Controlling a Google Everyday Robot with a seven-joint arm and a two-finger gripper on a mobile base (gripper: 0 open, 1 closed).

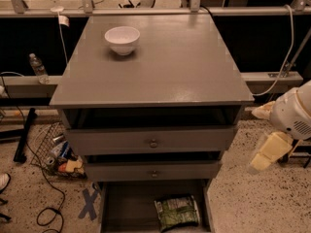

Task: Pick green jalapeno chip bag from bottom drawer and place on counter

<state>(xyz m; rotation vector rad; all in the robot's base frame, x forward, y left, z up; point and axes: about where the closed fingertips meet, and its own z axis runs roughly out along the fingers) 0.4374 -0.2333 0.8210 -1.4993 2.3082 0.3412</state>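
One gripper point(266, 154), pale cream, on the end of the white arm point(294, 113): hangs out past the right edge of the counter point(160, 76), lower than its front right corner and apart from the cabinet, above the speckled floor. Fully open. Touches neither counter nor drawers.

Leftward from there, under the front edge: the top drawer point(153, 139) and the middle drawer point(153, 171), each with one small knob, both pulled out a little.

Lower down: the bottom drawer point(124, 208), drawn well out, with the green jalapeno chip bag point(177, 211) lying flat and crinkled on its floor, toward the right wall and well apart from the gripper.

Up on the counter: a white bowl point(122, 39), upright, near the back left corner.

Beyond the left edge: a water bottle point(38, 68) standing on a ledge, a wire basket point(51, 149) of clutter on the floor, and a blue tape cross point(90, 203) just beside the bottom drawer's left side.
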